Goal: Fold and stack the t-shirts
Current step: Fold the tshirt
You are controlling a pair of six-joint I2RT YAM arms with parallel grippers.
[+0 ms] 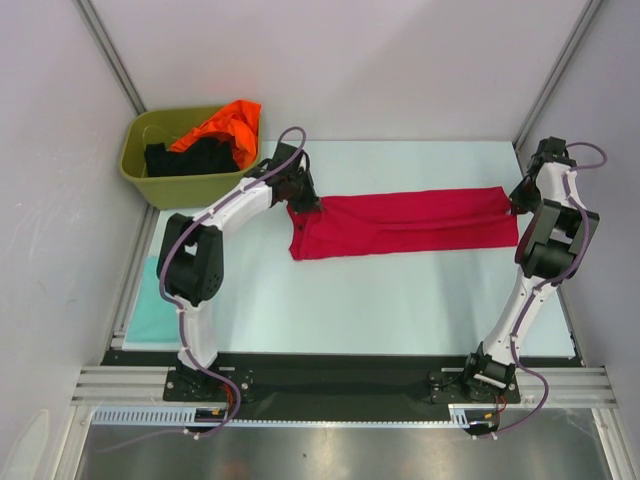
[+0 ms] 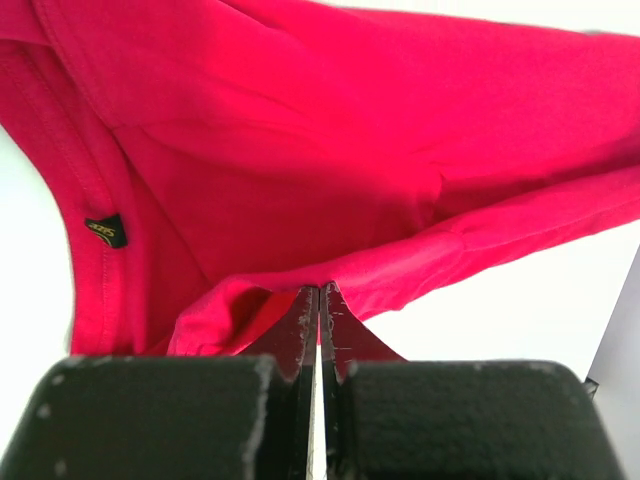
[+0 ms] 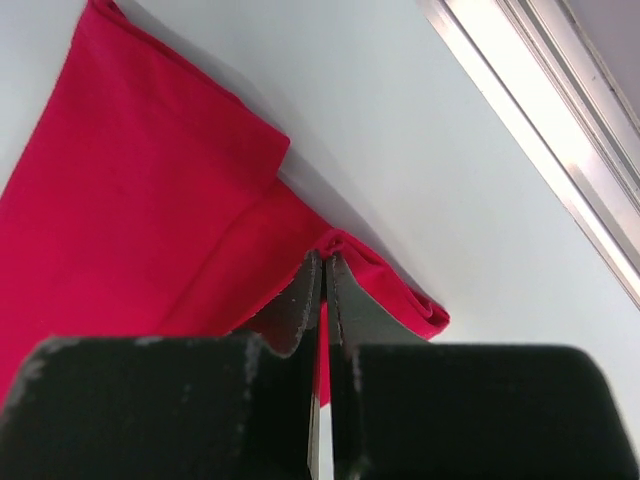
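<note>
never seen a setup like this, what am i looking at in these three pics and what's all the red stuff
This is a robot with two arms bolted side by side at the near edge of a table. The wide picture comes from a camera above and behind the arms. The two close-ups come from small cameras on the wrists, so the black blocks at the bottom of each are that arm's own fingers.

The red stuff is a crimson-red t-shirt, stretched out between the arms. The left gripper is shut on one end of it, near the collar with its small black label. The right gripper is shut on the opposite end.

At the far left corner is an olive-green tub holding an orange shirt and a black shirt. A pale teal cloth lies at the table's left edge.
</note>
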